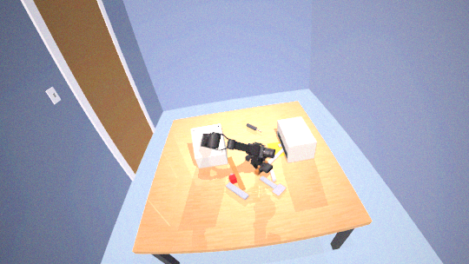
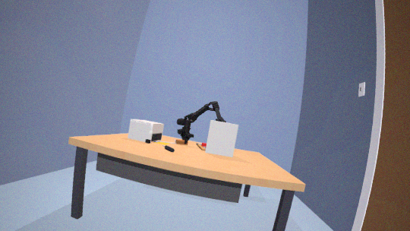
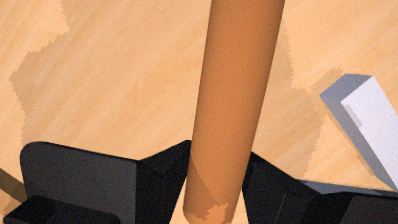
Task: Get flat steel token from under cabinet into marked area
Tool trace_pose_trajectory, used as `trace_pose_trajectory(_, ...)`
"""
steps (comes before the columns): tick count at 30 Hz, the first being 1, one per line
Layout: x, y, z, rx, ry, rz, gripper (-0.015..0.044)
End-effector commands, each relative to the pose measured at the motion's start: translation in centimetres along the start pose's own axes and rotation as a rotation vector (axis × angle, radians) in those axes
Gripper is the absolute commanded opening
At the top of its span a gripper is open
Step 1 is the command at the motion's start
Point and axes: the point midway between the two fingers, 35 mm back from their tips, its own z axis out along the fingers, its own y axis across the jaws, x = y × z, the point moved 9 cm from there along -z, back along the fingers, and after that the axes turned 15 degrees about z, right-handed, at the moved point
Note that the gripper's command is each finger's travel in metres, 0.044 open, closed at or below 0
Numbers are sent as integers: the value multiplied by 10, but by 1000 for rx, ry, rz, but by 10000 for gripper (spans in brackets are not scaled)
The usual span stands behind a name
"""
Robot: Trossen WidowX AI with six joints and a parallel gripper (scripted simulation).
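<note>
The white cabinet (image 1: 300, 135) (image 2: 141, 130) stands at the right in the top view, with a dark opening (image 1: 282, 145) (image 2: 156, 137) along its front. The yellow marked area (image 1: 274, 146) (image 2: 164, 143) is in front of it, partly hidden by the arm. I cannot make out the steel token in any view. My gripper (image 1: 260, 169) (image 2: 186, 141) (image 3: 216, 151) is shut on an orange-brown round handle (image 3: 237, 75), low over the table. The handle's far end leaves the wrist view, so what it carries is unclear. A pale strip (image 1: 276, 156) lies between the gripper and the cabinet.
A grey paddle-shaped tool (image 1: 279, 189), a grey bar (image 1: 237, 191), a red block (image 1: 233, 178) (image 2: 203, 144) and a brown strip (image 1: 234, 168) lie near the arm. A dark-handled tool (image 1: 251, 127) (image 2: 169, 148) lies farther back. A white box (image 1: 213, 159) (image 2: 222, 138) stands at the left.
</note>
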Motion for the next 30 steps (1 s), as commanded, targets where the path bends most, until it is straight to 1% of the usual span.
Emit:
trace_pose_trajectory(1, -9, 2, 0, -2, -6, 2, 0)
trace_pose_trajectory(30, -51, 15, 0, -2, -7, 2, 0)
